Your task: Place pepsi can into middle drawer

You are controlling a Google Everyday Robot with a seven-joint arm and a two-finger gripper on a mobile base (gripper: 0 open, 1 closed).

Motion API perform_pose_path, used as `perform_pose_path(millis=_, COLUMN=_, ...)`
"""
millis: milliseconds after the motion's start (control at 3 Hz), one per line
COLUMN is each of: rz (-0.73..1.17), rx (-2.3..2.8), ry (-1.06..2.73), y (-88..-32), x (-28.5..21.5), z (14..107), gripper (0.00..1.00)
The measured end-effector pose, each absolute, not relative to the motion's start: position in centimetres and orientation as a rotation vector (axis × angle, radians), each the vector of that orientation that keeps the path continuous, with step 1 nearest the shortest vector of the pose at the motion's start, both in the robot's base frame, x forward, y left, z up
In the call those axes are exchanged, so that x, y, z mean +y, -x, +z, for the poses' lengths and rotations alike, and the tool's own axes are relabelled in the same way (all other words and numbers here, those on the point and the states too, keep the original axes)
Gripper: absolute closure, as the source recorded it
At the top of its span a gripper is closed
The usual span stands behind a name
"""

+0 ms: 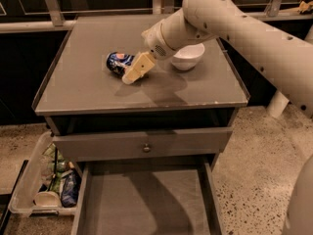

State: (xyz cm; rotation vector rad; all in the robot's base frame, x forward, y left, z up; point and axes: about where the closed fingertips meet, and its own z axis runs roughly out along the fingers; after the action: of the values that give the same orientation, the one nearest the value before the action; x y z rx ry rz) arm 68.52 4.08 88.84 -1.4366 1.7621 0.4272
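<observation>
Gripper (129, 75) at pepsi can (116, 61), tabletop (83, 89) left-centre. White bowl (188, 58) close on the right (arm (254, 33) crosses above it). Middle drawer (146, 204) pulled out, floor open from above; knobbed drawer front (142, 143) overhangs its rear.

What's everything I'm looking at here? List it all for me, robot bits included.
pepsi can: one, dark blue, lying on its side on the cabinet top
bowl: one, white, on the cabinet top to the right of the can
cabinet top: one, grey, with a raised rim
knobbed drawer front: one, grey, just under the top
middle drawer: one, grey, pulled open below the knobbed front
plastic bin: one, clear, on the floor left of the cabinet, holding bottles and a white cup
floor: speckled beige
arm: one, white, reaching in from the right above the bowl
gripper: one, beige, low over the cabinet top at the can's right side
</observation>
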Motion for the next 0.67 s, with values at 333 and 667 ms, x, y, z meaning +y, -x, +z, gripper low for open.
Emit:
perform_pose_path(millis=333, rz=0.459, rx=1.774, ry=1.432, y=-68.8, x=4.7, z=88.1, gripper=0.0)
perform_pose_path(millis=667, rz=0.493, rx=1.8, ry=1.428, y=-69.0, x=5.2, z=87.1, gripper=0.0)
